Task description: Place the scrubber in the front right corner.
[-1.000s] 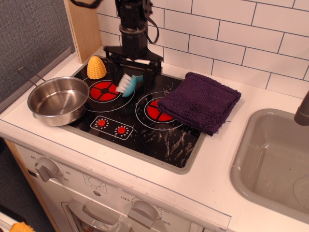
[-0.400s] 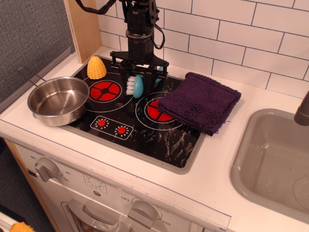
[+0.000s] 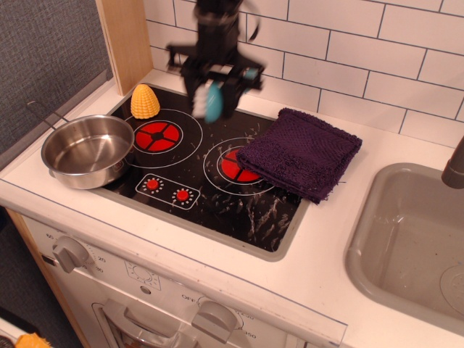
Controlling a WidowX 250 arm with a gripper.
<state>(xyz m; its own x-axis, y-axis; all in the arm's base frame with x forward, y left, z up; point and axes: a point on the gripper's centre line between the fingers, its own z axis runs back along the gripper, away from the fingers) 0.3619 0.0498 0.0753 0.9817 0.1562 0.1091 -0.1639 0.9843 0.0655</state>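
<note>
Above the glossy black toy hob point(image 3: 210, 196), the black gripper point(image 3: 214, 90) clamps the small teal plastic scrubber point(image 3: 213, 102), lifted clear. Folded purple cloth point(image 3: 301, 152) overlaps hob's right side, behind scuffed front right corner point(image 3: 272, 239); steel bowl point(image 3: 87, 150) left.

The blurred fingers point(image 3: 206, 81) clamp the scrubber point(image 3: 212, 102) above the hob point(image 3: 217, 199).

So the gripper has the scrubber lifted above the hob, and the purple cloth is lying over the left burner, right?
Not quite. The purple cloth lies over the right burner, not the left one, as the observation.image view shows. The rest holds: the gripper has the scrubber lifted above the hob.
</note>
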